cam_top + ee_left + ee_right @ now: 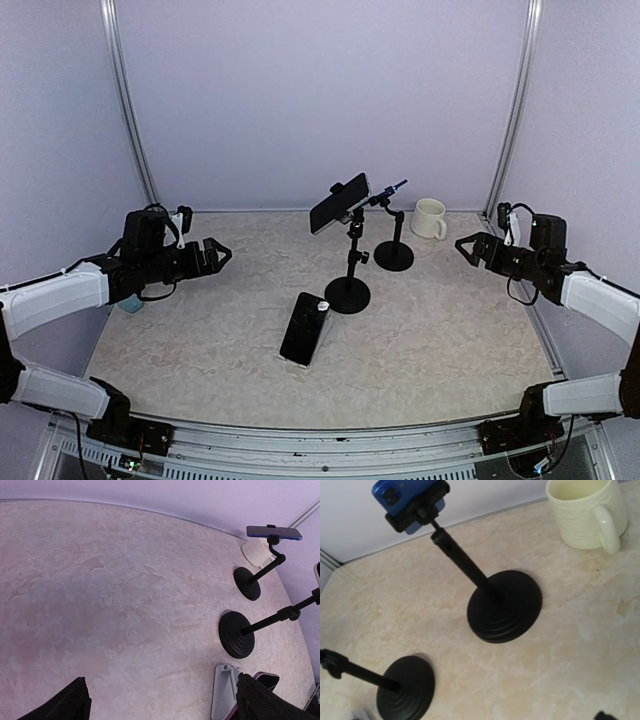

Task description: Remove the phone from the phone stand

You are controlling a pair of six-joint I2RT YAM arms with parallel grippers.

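Note:
Two black phone stands rise mid-table. The front stand [347, 293] clamps a black phone [339, 203], tilted. Behind it, the rear stand [393, 255] carries a blue phone [392, 189], which the right wrist view shows from behind as the blue phone [407, 497] on its stand [505, 605]. Edge-on in the left wrist view sits the blue phone [274, 532]. My left gripper [213, 255] hovers open at the left, well away from both stands, and its fingers [67, 704] hold nothing. On the right, my right gripper [466, 246] is open and empty.
A third dark phone [305, 327] leans on a low white stand [224, 692] near the table's middle front. A cream mug [430, 218] stands at the back right, close to the rear stand. Walls enclose the table's back and sides.

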